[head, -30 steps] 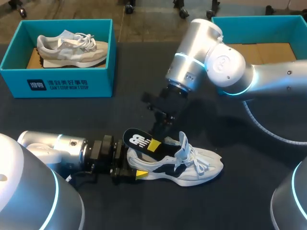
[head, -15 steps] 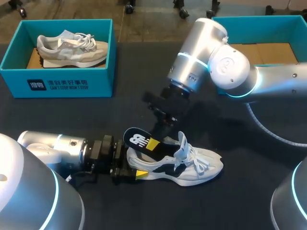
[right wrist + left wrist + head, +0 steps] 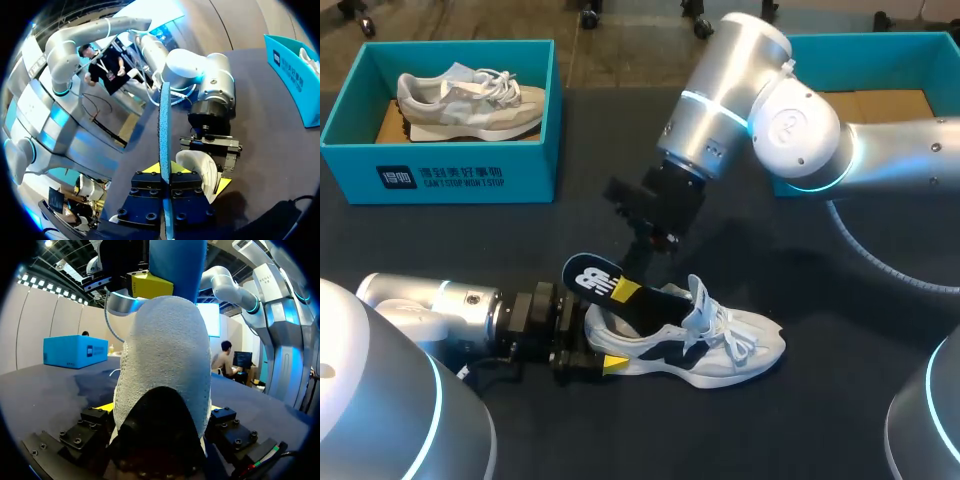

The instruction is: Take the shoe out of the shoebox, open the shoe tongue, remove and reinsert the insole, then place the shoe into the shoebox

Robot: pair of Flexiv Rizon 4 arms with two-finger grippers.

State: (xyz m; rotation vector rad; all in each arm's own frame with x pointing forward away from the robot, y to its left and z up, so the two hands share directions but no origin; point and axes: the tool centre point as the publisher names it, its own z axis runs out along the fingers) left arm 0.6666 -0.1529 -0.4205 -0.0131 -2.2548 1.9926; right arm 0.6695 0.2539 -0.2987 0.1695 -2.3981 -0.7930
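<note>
Shoe [image 3: 720, 350], white with dark side patches, stands upright on a dark worktop [image 3: 840, 410]. It sits near the front middle with its toe toward the robot's right, outside both boxes. The left shoebox [image 3: 535, 120], teal, sits at the far left and holds a beige shoe [image 3: 470, 100]. The right shoebox [image 3: 860, 45], also teal, sits at the far right, partly behind the right arm. A dark blue insole [image 3: 588, 280] slants up out of the shoe's opening, its heel end raised and its front end inside the shoe. The left pincer [image 3: 595, 352] lies low on the worktop and clamps the shoe's heel from both sides. The right pincer [image 3: 627, 293] comes down from above and pinches the insole between its yellow tips.
</note>
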